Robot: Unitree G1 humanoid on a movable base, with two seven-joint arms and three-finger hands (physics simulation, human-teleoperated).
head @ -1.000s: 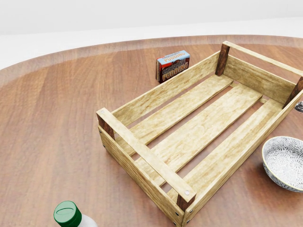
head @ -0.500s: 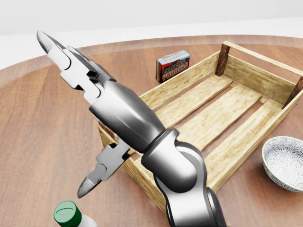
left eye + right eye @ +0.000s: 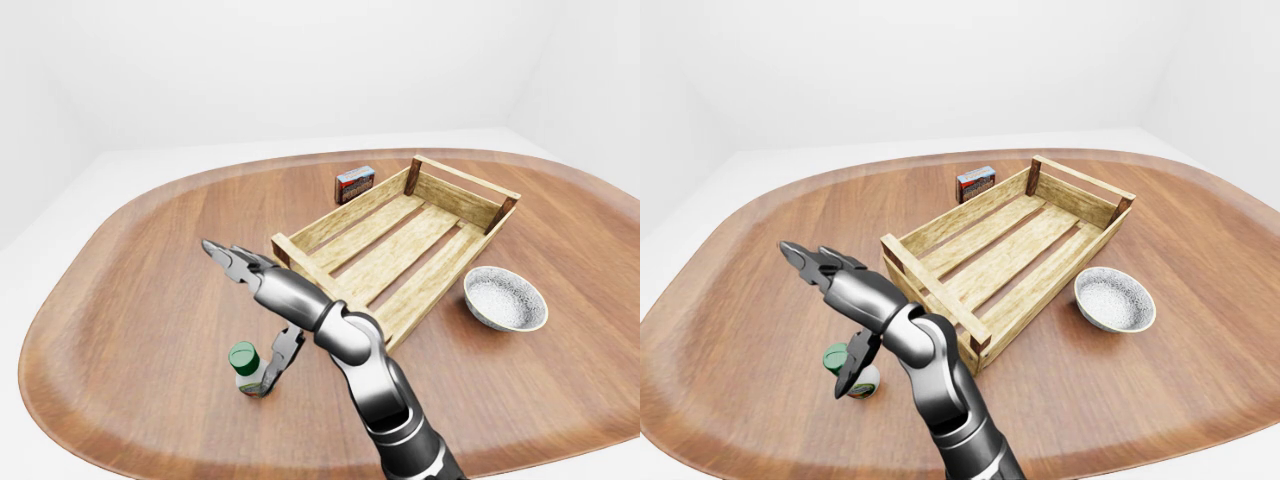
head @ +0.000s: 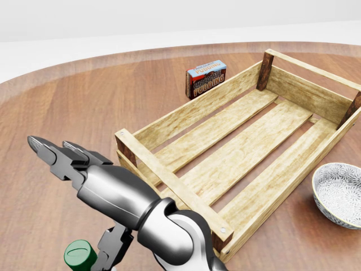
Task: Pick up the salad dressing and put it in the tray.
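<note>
Half a second ago the arm stood high across the head view, covering the near end of the tray; now the right hand point(image 3: 255, 318) has come down toward the salad dressing point(image 3: 246, 369), while the tray point(image 3: 455, 180), the pudding box point(image 3: 354, 184) and the bowl point(image 3: 506, 300) have not moved. Its fingers are spread, gripping nothing: two reach up and away past the bottle, and the thumb point(image 3: 284, 357) hangs just beside the green cap point(image 4: 80, 254), though I cannot tell whether it touches. The left hand is out of sight.

Taking the tray as landmark, the bottle stands upright on the bench point(image 3: 140, 260), off the tray's near left corner and apart from it in the left-eye view. The pudding box sits just beyond the tray's far long side, and the bowl lies near its right side.

Its long axis runs vertically, cap up. It looks like a small rigid bottle, probably light, with a smooth and likely slippery pale body, and it could tip if nudged at the cap. The surest hold, I judge, is round the body below the cap, with fingers on opposite sides.
</note>
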